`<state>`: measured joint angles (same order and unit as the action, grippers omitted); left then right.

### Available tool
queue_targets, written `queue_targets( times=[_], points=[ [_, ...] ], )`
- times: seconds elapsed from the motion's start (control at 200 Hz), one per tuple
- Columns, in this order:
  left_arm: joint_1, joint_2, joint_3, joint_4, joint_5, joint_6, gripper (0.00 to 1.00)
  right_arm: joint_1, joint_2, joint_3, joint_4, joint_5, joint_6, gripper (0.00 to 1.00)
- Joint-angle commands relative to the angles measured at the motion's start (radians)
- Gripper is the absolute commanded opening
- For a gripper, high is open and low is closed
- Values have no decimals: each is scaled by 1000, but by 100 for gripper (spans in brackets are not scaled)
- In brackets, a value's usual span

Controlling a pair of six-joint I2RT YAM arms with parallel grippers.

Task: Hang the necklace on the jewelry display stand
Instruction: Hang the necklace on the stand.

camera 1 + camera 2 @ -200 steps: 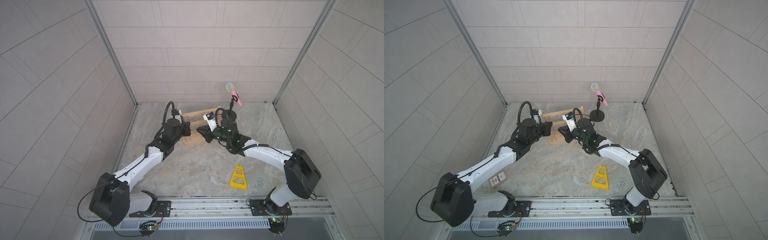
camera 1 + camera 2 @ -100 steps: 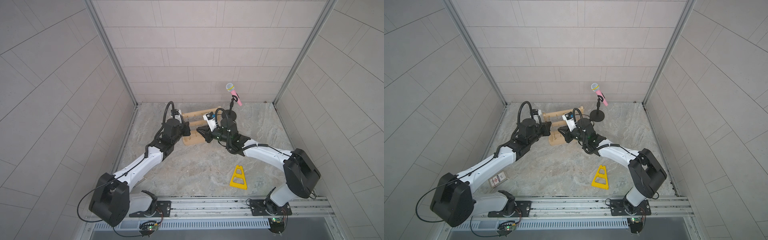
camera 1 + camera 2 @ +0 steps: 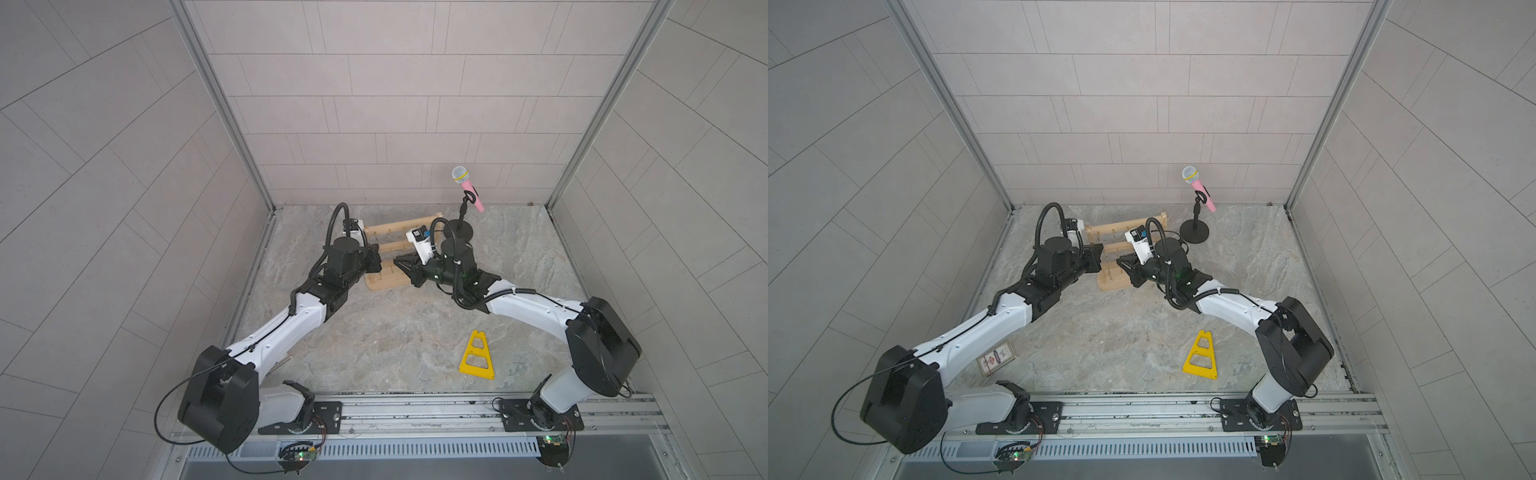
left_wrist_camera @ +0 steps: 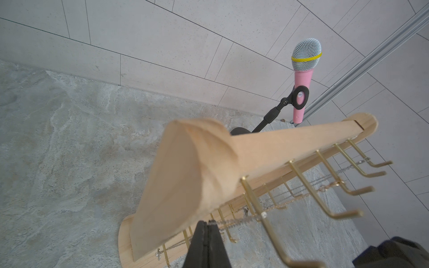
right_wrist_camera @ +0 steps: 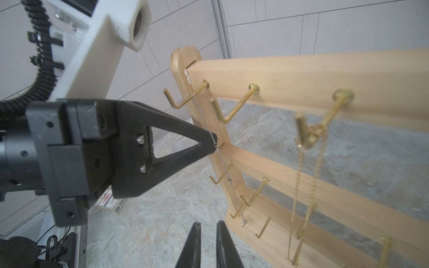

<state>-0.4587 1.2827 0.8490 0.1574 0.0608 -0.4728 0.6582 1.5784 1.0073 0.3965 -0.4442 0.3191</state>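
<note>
Soft, bright, even light, faint shadows; top views bow at edges; the jewelry display stand (image 4: 185, 181) blurs close up.

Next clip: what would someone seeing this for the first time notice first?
The jewelry display stand at the back draws the eye: the left gripper pinches a silver necklace hanging from its top bar's end hook. A pink microphone stands beside it; a yellow triangular frame lies out front.

Jewelry display stand (image 4: 185, 176) post blurred
</note>
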Motion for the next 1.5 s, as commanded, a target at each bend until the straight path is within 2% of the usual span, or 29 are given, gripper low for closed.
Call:
queue_targets(
  times=[0.0,0.675,1.311,1.496],
  points=[
    [-5,-25,19,-15,-2,17,3,-4,2,-8,23,-5,6,16],
    [-5,12,47,-13,-31,27,19,-5,5,-8,20,-6,2,16],
    [-5,47,58,2,-28,20,23,-8,3,-10,20,-10,2,16],
    [-5,54,59,11,-22,16,16,-7,3,-10,21,-11,0,16]
  ],
)
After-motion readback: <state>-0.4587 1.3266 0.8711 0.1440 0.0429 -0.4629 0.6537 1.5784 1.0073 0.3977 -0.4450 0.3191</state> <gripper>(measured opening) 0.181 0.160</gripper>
